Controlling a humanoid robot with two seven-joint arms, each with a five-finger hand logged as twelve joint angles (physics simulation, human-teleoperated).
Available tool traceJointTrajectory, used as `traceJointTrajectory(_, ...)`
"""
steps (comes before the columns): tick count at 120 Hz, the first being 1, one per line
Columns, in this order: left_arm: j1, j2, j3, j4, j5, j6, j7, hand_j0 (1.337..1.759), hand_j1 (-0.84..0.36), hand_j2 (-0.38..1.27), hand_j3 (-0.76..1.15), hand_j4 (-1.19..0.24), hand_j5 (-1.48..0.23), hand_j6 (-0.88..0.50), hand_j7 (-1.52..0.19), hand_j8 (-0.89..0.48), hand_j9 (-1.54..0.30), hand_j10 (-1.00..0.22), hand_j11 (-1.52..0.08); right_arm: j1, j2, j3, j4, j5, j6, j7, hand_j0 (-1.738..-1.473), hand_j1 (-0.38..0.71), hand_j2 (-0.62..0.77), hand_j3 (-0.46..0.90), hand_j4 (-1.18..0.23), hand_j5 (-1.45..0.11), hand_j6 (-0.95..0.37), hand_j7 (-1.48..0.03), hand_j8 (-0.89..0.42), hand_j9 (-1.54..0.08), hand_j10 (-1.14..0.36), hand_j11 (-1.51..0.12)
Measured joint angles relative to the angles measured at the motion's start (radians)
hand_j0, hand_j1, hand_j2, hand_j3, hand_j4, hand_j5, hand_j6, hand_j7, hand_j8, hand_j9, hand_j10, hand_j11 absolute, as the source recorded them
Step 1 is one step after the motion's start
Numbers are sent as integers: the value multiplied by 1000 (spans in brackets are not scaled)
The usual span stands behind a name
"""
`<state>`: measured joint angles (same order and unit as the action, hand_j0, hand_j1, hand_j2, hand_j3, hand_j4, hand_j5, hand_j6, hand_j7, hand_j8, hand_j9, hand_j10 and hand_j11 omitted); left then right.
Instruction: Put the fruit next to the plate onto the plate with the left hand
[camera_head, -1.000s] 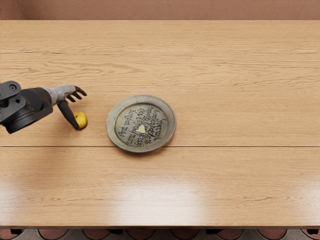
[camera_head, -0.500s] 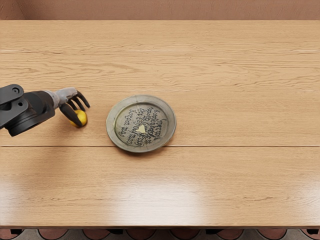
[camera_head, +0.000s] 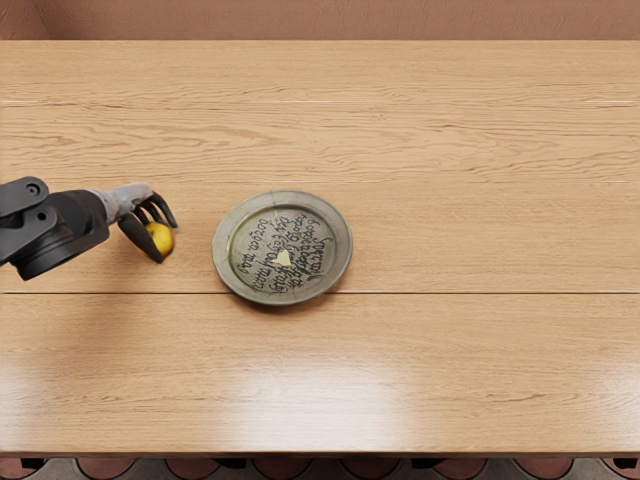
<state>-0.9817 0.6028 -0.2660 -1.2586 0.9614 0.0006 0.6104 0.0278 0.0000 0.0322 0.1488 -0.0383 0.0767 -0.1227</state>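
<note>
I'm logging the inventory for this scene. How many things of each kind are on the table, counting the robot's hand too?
fruit: 1
plate: 1
left hand: 1
Total: 3

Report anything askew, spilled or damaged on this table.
Nothing stands out. The plate lies flat and whole, the yellow fruit sits on the table left of it, with the left hand curled around it.
</note>
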Motion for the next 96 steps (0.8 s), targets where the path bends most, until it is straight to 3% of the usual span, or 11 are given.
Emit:
traceJointTrajectory(27,-1,1,-12,1,-9,-5,1,1652,-251,343,0,-711,-881,-547,-911,-489,-928,-684,-927,0,0,0,0,0,0,0,-1658,-349,0,0,0,0,0,0,0,0,0,0)
traceJointTrajectory(42,-12,8,-59,16,-90,-5,1,1652,-277,360,0,-726,-917,-511,-935,-454,-954,-691,-953,0,0,0,0,0,0,0,-1658,-349,0,0,0,0,0,0,0,0,0,0)
traceJointTrajectory(96,-180,-1,-137,39,-411,-22,0,1654,-302,389,0,-736,-964,-484,-962,-424,-979,-674,-979,0,0,0,0,0,0,0,-1658,-349,0,0,0,0,0,0,0,0,0,0)
